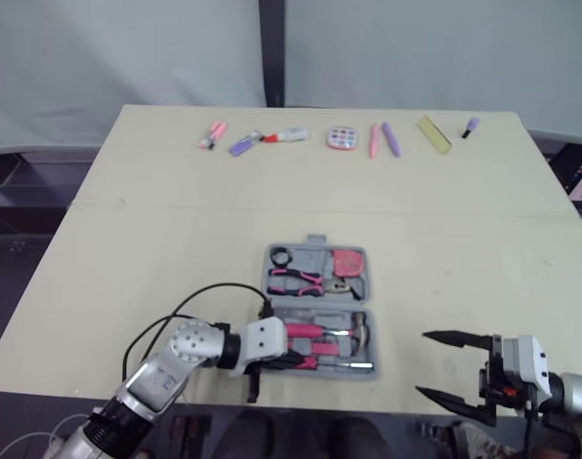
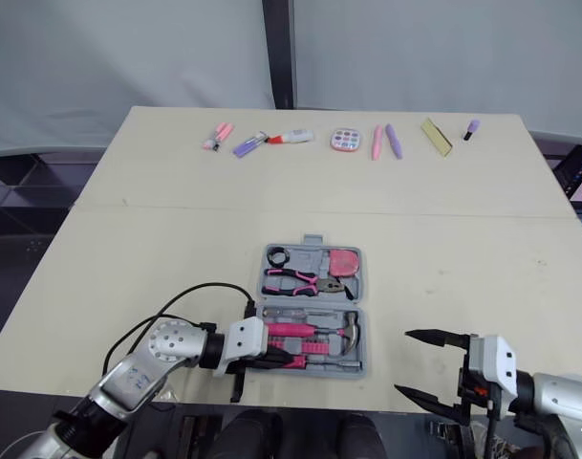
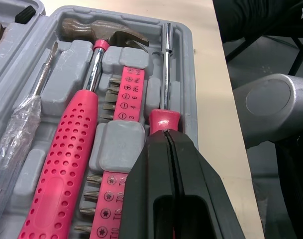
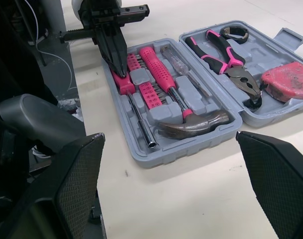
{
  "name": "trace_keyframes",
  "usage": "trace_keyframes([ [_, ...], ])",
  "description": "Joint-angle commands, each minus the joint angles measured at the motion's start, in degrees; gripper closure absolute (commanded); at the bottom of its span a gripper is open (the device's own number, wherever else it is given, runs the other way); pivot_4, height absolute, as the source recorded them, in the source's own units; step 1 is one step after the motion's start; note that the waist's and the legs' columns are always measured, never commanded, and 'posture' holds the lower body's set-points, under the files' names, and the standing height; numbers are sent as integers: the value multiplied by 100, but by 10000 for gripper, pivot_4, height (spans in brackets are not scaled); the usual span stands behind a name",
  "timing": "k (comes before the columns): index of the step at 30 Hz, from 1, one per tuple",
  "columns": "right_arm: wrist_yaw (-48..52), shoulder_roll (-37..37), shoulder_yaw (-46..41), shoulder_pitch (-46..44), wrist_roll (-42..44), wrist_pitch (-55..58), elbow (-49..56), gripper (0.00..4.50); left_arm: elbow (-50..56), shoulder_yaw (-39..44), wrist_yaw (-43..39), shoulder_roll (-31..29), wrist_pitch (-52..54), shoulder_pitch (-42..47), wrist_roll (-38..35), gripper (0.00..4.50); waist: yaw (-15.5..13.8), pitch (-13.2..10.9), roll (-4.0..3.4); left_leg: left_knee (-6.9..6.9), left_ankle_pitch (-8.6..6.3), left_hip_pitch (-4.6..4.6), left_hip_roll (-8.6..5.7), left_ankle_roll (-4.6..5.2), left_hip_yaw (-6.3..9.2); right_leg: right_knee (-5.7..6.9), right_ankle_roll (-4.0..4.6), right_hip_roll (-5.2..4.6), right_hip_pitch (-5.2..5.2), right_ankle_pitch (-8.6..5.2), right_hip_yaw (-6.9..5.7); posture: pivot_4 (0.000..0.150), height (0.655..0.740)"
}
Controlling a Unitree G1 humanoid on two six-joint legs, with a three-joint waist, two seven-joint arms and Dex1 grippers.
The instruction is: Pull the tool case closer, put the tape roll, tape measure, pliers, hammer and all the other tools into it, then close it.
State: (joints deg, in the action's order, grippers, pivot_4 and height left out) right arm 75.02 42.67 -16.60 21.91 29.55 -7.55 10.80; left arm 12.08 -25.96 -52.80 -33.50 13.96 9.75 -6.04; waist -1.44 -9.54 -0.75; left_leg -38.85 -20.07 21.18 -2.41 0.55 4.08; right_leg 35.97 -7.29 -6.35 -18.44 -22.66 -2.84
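Head view: open tool case sits at bottom centre of the table, near its front edge. The upper half holds the tape roll, pliers and tape measure; the lower half holds the hammer. Left gripper is at lower left, fingers pressed together over the lower half. Right gripper is at lower right, fingers spread wide, apart from the case. Small items line the top edge of the table.

Left wrist view: closed fingertips touch the pink handle of the driver, which lies beside the bit strip.

Right wrist view: spread fingers sit at the lower corners, with the case at centre.
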Motion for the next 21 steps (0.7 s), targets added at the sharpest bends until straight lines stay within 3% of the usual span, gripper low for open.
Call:
trace_keyframes([
  [1,-60,-3,-190,62,50,-98,86,0,-210,-180,-130,-25,54,-111,182,44617,0,2,-3,0,0,0,0,0,0,0,0,0,1,0,0,1500,7400],
  [21,-74,18,-273,139,84,-50,180,0,-893,-434,-114,50,-58,-106,504,44617,0,43,-32,5,-1,-12,-3,2,-1,-1,0,-1,9,0,-1,1500,7400],
])
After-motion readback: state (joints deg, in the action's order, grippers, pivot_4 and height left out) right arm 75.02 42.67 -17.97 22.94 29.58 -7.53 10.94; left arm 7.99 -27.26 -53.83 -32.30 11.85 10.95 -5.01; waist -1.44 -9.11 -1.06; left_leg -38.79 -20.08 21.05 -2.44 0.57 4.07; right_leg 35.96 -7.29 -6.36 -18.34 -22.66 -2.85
